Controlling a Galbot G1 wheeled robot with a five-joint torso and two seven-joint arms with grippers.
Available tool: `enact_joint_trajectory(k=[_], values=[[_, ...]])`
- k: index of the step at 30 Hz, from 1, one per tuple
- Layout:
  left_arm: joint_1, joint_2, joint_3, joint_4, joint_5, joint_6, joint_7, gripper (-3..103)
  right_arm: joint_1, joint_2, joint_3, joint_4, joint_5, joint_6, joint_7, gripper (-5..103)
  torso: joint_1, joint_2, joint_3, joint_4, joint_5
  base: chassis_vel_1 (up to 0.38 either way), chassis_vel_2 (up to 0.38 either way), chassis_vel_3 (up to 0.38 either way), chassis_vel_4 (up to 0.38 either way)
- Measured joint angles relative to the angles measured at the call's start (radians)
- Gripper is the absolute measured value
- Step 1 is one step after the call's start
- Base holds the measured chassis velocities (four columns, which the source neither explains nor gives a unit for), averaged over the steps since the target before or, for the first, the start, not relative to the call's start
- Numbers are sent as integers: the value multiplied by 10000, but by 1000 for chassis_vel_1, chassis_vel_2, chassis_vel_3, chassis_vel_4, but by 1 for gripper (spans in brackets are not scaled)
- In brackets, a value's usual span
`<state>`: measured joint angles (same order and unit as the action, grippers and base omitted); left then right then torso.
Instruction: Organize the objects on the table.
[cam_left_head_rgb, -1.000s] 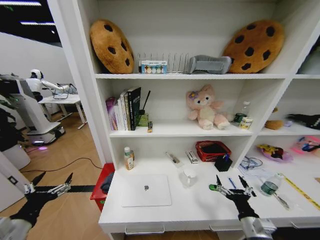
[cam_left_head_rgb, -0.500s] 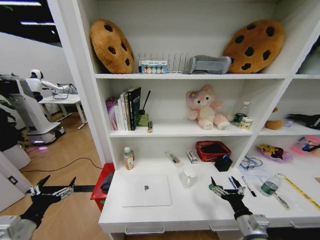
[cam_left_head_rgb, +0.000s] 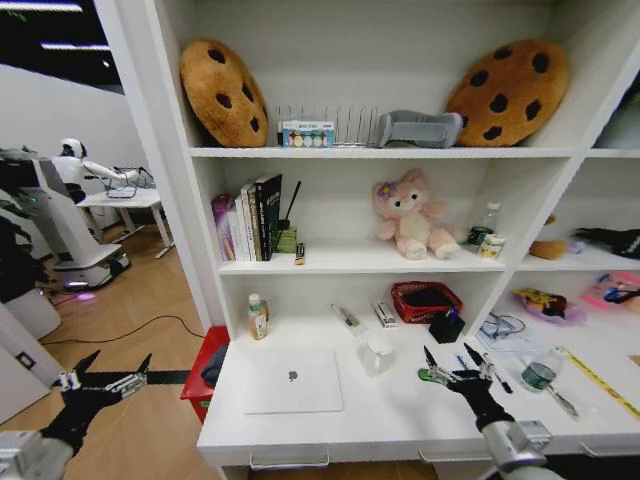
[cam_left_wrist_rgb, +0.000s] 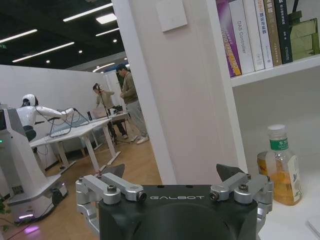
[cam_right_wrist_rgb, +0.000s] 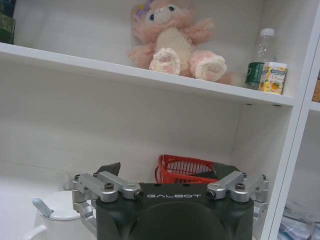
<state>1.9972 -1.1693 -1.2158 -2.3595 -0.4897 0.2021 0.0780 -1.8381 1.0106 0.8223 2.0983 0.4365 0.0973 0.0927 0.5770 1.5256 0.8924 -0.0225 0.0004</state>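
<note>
The right gripper hovers over the table, jaws apart; the mug stands just beside them, untouched.

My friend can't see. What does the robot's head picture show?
The right gripper, fingers open, hovers over a white desk near pens, with a silver laptop and white mug to its left. The left gripper hangs open beyond the desk.
</note>
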Motion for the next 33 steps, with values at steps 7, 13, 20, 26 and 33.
enact_joint_trajectory(k=[7,13,20,26,33], values=[[0,-3,-3,-1,-3,1,-1,100,-472,-148,262,-498,-24,865,-163,100,-1,0,-1,-2,-4,0,0,0,0],[1,-5,-7,-1,-4,1,-1,100,-487,163,404,-681,486,1588,-392,100,-1,0,-1,-3,-3,0,0,0,0],[0,-6,-8,-1,-5,1,-1,100,-217,321,332,-413,449,1748,-345,100,0,0,-1,-2,-4,0,0,0,0],[0,-6,-8,-1,-5,0,0,100,-164,423,260,-367,478,1716,-303,100,0,0,-1,-1,-5,0,0,0,0],[0,-6,-9,-1,-5,-1,0,100,-250,515,256,-359,471,1705,-337,100,-1,0,-1,-1,-6,-55,-135,58,123]])
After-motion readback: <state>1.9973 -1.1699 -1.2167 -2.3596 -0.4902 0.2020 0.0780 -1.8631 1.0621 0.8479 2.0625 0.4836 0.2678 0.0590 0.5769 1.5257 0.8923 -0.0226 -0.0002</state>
